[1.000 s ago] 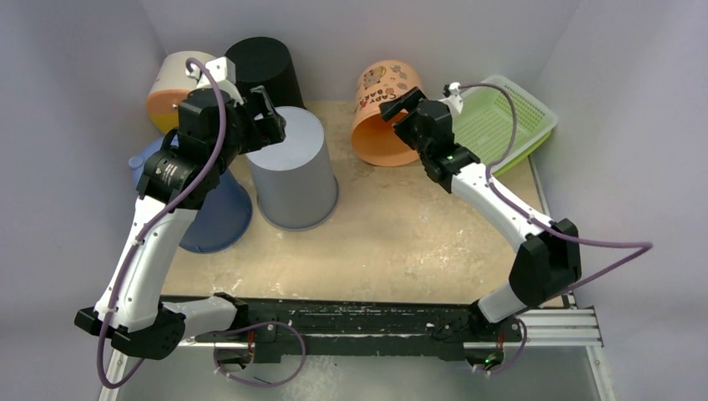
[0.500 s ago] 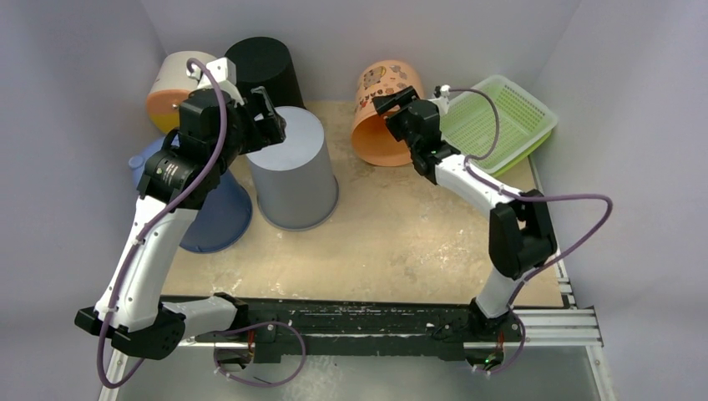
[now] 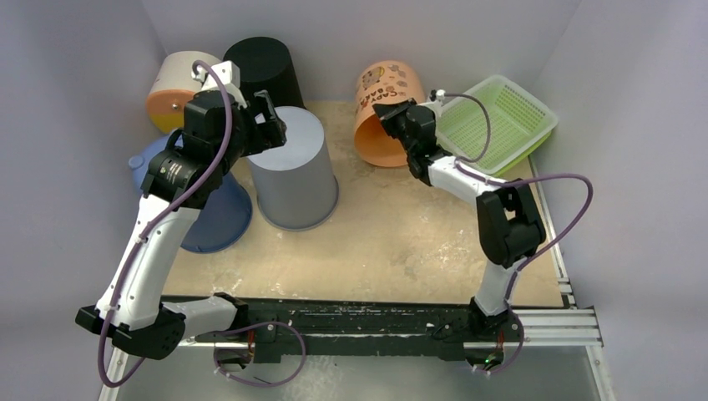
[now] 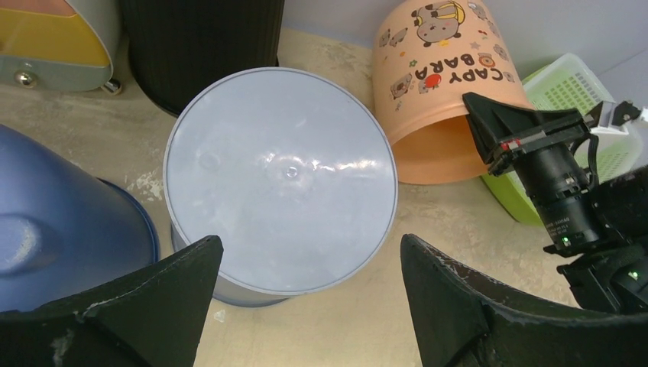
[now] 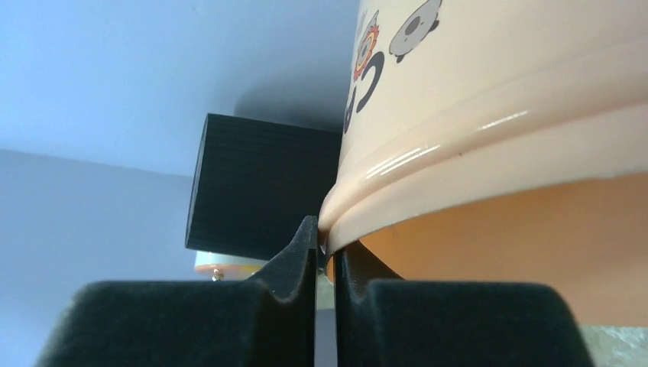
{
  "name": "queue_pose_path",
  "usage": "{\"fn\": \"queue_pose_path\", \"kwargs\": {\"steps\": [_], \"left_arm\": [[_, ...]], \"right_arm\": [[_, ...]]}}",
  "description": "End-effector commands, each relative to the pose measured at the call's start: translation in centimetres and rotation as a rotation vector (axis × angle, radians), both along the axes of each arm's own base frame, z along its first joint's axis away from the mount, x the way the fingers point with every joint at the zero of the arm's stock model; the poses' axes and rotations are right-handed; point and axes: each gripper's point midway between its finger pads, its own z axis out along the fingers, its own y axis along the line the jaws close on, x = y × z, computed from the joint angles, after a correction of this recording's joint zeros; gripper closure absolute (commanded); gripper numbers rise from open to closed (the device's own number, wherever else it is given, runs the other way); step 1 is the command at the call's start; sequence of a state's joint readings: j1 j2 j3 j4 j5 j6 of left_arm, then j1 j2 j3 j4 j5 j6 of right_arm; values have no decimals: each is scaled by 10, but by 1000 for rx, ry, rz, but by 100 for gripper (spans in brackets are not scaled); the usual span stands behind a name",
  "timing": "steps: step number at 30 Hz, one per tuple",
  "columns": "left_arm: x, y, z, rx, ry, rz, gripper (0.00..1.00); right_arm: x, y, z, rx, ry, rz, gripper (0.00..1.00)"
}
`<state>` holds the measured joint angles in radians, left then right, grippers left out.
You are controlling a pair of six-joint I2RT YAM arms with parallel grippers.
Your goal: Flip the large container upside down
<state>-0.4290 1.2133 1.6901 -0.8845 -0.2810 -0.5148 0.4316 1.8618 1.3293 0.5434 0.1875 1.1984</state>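
Right hand (image 5: 326,238) seemingly pinches rim of orange bucket (image 5: 497,115).

Printed in dark capitals on the pale outer wall of the orange container (image 4: 439,92): "CAPY BARA", set in two lines among small cartoon capybaras. Read upside down from the left wrist camera, ahead and to the right of the left gripper (image 4: 309,256). Legible again from the top camera, running slantwise on the wall just beyond the right gripper (image 3: 391,113). From the right wrist camera, only a cropped sliver of the same dark lettering beside a cartoon figure, too cut off to read, directly above the fingertips (image 5: 302,245) at the container's rim.
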Motion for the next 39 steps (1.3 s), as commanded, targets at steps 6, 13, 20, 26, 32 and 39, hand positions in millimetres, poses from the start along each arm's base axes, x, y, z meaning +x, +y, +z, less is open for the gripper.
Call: {"fn": "queue_pose_path", "kwargs": {"steps": [6,13,20,26,32,39], "left_arm": [[-2,0,10,-9,-44,-9,17],[-6,2,13,-4,-47,-9,16],[-4,-10,9,-36,-31,-50,17],[-4,-9,9,-30,-30,-47,17],[-5,-9,0,-19,-10,-47,17],[-8,-4,3,-3,-18,-35,17]], "right_arm": [[-64,-36,100,53,-335,-18,100],[-135,-61,106,138,-418,17,100],[-179,-67,143,209,-644,80,100],[-198,-56,166,287,-873,173,100],[-167,-26,132,324,-974,321,100],[-141,-7,80,299,-856,374,100]]}}
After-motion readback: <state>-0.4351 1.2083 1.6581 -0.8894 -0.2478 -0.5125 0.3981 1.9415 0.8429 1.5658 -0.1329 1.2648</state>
